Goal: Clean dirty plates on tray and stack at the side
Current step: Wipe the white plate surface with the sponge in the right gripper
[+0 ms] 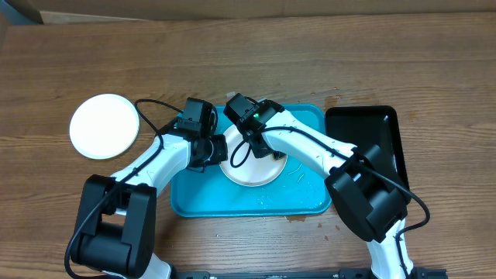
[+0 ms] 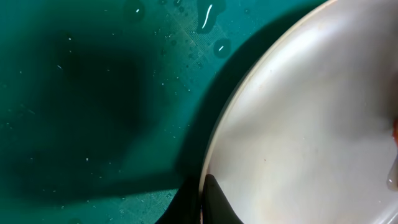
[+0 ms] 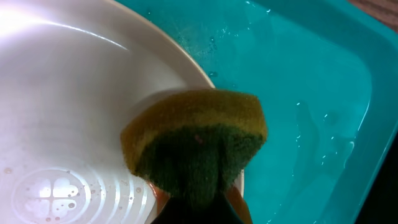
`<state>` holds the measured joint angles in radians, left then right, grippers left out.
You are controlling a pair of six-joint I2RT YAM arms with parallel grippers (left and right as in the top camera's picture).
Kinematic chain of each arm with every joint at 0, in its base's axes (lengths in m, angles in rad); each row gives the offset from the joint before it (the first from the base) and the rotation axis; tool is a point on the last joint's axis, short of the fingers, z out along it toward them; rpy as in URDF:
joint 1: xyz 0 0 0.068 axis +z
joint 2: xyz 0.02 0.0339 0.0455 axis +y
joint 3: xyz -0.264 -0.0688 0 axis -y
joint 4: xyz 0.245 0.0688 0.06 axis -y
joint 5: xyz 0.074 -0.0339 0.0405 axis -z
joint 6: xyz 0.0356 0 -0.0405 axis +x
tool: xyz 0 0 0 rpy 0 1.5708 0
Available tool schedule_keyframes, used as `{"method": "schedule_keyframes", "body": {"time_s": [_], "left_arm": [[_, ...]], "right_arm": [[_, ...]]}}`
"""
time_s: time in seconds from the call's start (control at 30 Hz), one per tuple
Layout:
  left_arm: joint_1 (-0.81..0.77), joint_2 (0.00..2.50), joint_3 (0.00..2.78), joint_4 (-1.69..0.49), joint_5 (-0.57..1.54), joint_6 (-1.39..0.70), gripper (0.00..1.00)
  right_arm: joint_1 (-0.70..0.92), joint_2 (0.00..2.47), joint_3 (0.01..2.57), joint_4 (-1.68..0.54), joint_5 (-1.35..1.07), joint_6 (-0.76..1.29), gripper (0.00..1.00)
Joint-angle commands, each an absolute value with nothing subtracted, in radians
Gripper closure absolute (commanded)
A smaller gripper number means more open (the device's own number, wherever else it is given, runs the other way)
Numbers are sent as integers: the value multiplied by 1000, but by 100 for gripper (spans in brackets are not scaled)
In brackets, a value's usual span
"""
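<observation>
**Item:** plate (image 3: 74,112), white, lying in tray (image 3: 311,93) (turquoise), approx. centre per overhead view. Wet film and faint specks on its face.

**L:** left end effector (image 2: 204,202) clenched on plate rim, one finger each side. Edge grip only.

**R:** right end effector (image 3: 199,208) clenched on sponge (image 3: 196,137) (yellow/green). Sponge pressed at plate's inner rim.

**Also:** second plate (image 1: 105,125) on worktop (image 1: 310,54), left of tray, well apart. Black tray (image 1: 364,128) just right of tray. Water droplets (image 2: 208,15) on tray floor.

**Risks (est.):**
- Thin rim pinch on a wet surface: plate may slip or pivot under scrub force.
- Sponge sits near the edge: may ride off rim and flick water onto worktop.
- Both arms crowd over one plate: wrist clash poss.
- Specks toward plate centre may get missed if strokes hug the rim.
</observation>
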<state>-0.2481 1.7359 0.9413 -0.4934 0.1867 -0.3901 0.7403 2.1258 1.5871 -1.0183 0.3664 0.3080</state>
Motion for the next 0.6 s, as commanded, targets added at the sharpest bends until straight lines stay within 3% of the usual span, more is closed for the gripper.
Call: {"method": "schedule_keyframes", "body": {"time_s": [0.0, 0.23, 0.57], "left_arm": [[-244, 1750, 947, -495, 184, -397, 95], [-244, 1750, 947, -498, 184, -396, 95], [-244, 1750, 947, -497, 184, -396, 95]], "right_arm": [[735, 2138, 1583, -1032, 388, 353, 96], [719, 2165, 1570, -1029, 307, 368, 92], [704, 2170, 1570, -1008, 134, 402, 96]]}}
